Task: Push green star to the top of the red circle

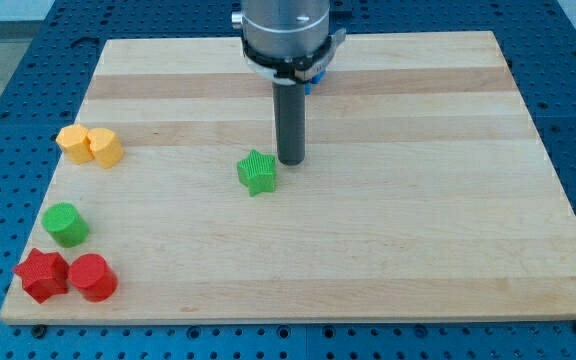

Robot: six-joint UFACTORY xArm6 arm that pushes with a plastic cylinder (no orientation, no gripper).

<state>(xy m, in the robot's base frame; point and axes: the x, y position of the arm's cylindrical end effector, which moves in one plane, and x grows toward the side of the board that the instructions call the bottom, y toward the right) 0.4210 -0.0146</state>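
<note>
Wooden board (388,250) on blue pegboard. Green star (257,172) sits mid-board; my tip (290,161), a bare rod grasping nothing, stands just beside it at two o'clock. Red circle (93,277) lies far at eight o'clock, green circle (66,224) above it. Best to push slowly toward eight, steering the star between them.

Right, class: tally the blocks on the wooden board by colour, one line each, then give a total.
Yellow: 2, a pair of yellow blocks touching.
Green: 2, the green star beside my tip, and the green circle.
Red: 2, the red star and the red circle.
Blue: 1, a blue block mostly hidden behind the arm.
Total: 7
</note>
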